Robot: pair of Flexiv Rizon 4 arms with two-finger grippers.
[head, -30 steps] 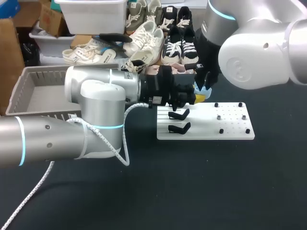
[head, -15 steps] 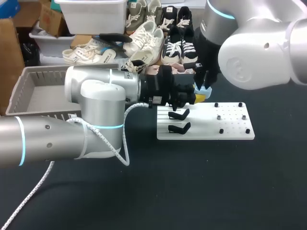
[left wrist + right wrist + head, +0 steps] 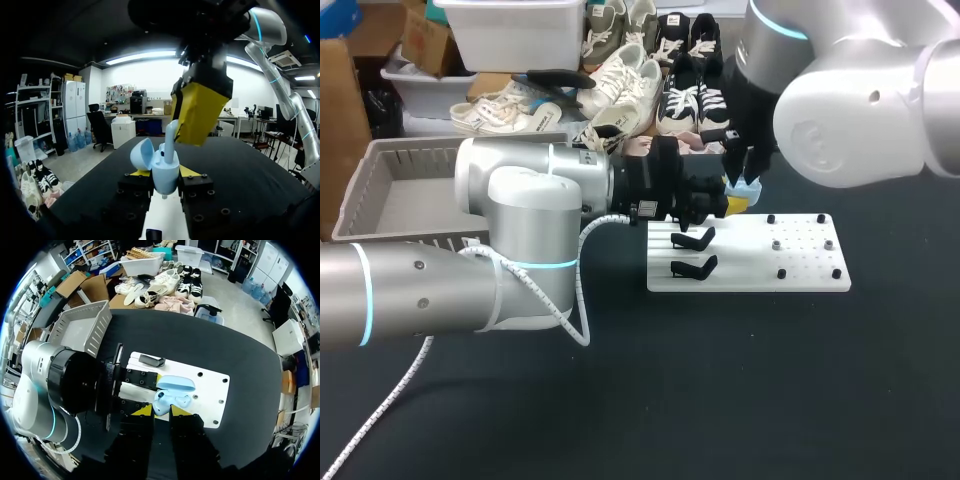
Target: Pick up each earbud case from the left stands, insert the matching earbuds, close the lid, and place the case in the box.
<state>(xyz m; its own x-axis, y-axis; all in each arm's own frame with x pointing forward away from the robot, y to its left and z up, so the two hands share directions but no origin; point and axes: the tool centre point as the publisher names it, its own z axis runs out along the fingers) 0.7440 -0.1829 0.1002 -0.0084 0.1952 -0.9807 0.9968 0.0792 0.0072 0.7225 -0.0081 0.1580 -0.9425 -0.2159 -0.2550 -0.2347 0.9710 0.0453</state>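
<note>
My left gripper (image 3: 718, 204) is held level over the white board's far left corner, shut on a light blue earbud case (image 3: 165, 172) whose lid (image 3: 142, 154) hangs open to one side. From above, my right gripper (image 3: 745, 178) is shut on a light blue earbud (image 3: 171, 140), and the earbud's lower end sits in the case's mouth. In the right wrist view the earbud (image 3: 162, 401) shows between my yellow fingertips (image 3: 142, 411), with the open case (image 3: 176, 385) just ahead. Two black stands (image 3: 692, 240) on the board's left side are bare.
The white board (image 3: 805, 268) carries small black pegs (image 3: 781, 272) and a hole grid on its right half. A grey slatted box (image 3: 395, 190) stands at the far left, partly behind my left arm. Dark tabletop (image 3: 740, 390) lies open in front of the board.
The right arm has crept a touch to the left above the case. The left arm and the case have kept still.
</note>
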